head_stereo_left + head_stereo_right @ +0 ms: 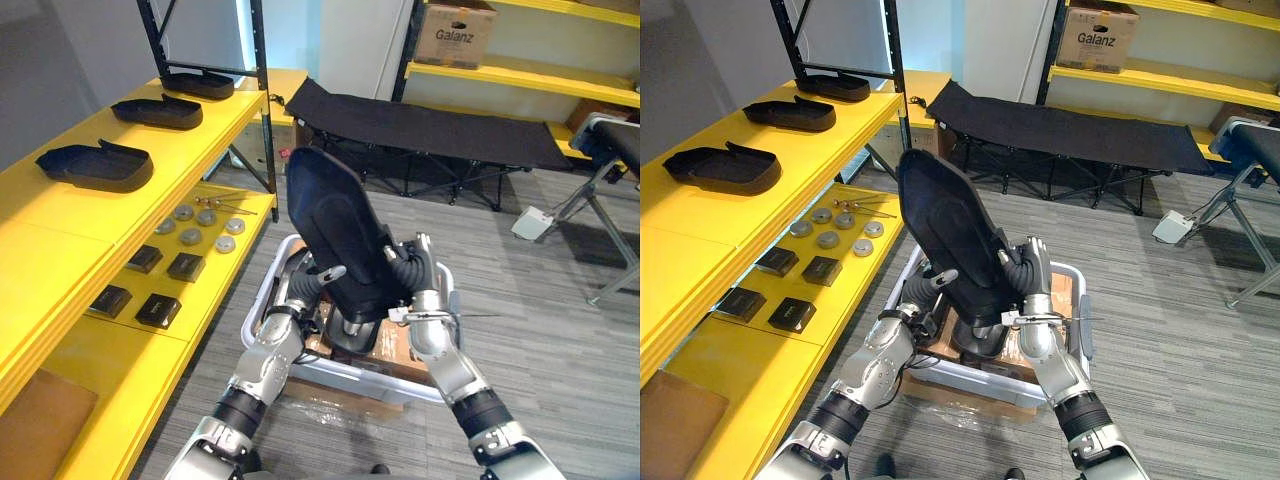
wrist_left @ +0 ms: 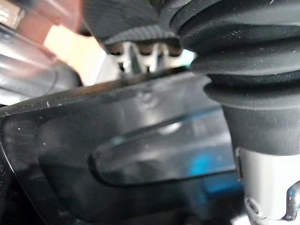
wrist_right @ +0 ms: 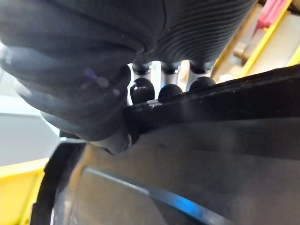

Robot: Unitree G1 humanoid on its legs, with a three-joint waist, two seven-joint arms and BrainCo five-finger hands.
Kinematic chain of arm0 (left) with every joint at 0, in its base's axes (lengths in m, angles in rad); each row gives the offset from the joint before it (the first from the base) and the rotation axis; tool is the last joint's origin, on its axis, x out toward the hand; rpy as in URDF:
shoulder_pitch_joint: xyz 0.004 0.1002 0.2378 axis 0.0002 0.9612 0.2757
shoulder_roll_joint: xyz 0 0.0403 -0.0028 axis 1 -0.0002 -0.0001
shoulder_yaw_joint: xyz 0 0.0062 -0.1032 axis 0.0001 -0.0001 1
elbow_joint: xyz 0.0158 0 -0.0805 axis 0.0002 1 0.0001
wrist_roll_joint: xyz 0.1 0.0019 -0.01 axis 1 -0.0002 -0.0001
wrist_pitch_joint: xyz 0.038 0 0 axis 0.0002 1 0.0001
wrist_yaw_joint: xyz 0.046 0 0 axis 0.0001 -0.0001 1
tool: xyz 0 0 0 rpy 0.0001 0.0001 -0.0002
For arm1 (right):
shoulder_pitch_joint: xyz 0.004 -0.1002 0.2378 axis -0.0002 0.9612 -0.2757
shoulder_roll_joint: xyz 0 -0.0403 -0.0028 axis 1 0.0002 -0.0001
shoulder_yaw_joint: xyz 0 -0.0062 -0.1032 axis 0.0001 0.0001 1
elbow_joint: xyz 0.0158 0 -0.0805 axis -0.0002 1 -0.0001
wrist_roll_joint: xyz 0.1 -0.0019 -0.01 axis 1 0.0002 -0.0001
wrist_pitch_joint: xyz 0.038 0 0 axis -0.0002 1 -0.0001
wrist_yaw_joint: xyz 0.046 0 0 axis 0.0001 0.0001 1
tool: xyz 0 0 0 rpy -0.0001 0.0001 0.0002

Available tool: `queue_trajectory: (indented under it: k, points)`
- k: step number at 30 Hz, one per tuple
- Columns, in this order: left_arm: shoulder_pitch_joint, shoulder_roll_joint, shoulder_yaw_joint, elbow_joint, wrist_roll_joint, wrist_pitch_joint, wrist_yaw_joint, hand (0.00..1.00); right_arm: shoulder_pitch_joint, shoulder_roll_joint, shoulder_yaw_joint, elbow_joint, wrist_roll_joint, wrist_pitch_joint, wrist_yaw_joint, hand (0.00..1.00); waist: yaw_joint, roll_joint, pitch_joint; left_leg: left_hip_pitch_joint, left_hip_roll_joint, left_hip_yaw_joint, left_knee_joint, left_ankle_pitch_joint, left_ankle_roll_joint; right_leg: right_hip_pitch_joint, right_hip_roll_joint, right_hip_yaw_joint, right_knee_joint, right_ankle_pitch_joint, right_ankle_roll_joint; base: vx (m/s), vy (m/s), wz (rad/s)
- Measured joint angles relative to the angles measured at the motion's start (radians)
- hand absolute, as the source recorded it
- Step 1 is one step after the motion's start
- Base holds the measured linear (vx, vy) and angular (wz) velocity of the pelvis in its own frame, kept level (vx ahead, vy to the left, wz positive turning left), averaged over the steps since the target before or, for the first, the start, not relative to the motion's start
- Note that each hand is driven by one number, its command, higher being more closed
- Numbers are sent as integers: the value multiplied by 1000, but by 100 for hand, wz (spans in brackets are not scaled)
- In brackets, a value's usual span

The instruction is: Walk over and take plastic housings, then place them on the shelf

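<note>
I hold a black plastic housing (image 1: 335,225) tilted upright in my right hand, above a pale plastic bin (image 1: 262,300). My left hand (image 1: 312,285) is open around its lower left edge, thumb across the front. My right hand (image 1: 418,275) clasps the right edge. In the left wrist view the fingers (image 2: 136,51) hook over the housing's rim (image 2: 140,154); in the right wrist view the dark fingertips (image 3: 161,91) do the same on the housing (image 3: 211,140). Another dark housing (image 1: 350,335) lies in the bin. Three housings (image 1: 95,165) (image 1: 157,111) (image 1: 197,83) rest on the yellow shelf (image 1: 60,215) at my left.
The lower yellow shelf board carries small black boxes (image 1: 160,308) and round metal discs (image 1: 190,235). A black folding cot (image 1: 420,125) stands ahead on the grey floor. A cardboard box (image 1: 455,30) sits on the far yellow rack, and a metal bench frame (image 1: 610,150) stands at right.
</note>
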Motion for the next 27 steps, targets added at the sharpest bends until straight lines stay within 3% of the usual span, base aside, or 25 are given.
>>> queue_trajectory:
  k: [2, 3, 14, 27]
  points:
    - [0, 0, 0, 0, -6, 0, 8, 0, 0, 12, 6, 7, 16, 0, -1, 100, 0, -1, -1, 0, 0, 0, 0, 0, 0, 0, 0, 0, -1, 0, 0, 0, 0, 0]
    - [-1, 0, -1, 0, -32, 0, 13, 100, 0, 19, 7, 8, 16, 0, -2, 100, 1, -1, -1, 0, 0, 0, 0, 0, 0, 0, 0, -1, -1, 0, 0, 0, 0, 0]
    - [-14, 1, 9, 1, -118, -1, 14, 100, -36, 41, 53, -2, 38, -15, -22, 100, 9, -3, -2, 0, -1, 0, 1, 0, 0, 2, 0, -4, -5, 3, 4, 0, 0, 0]
    - [-15, 7, 7, 19, -187, -75, 3, 100, -41, 47, 90, -40, 64, -29, -43, 100, 10, -5, -4, 1, -1, -1, 2, 0, 0, 2, 0, -4, -6, 3, 4, 0, 0, 0]
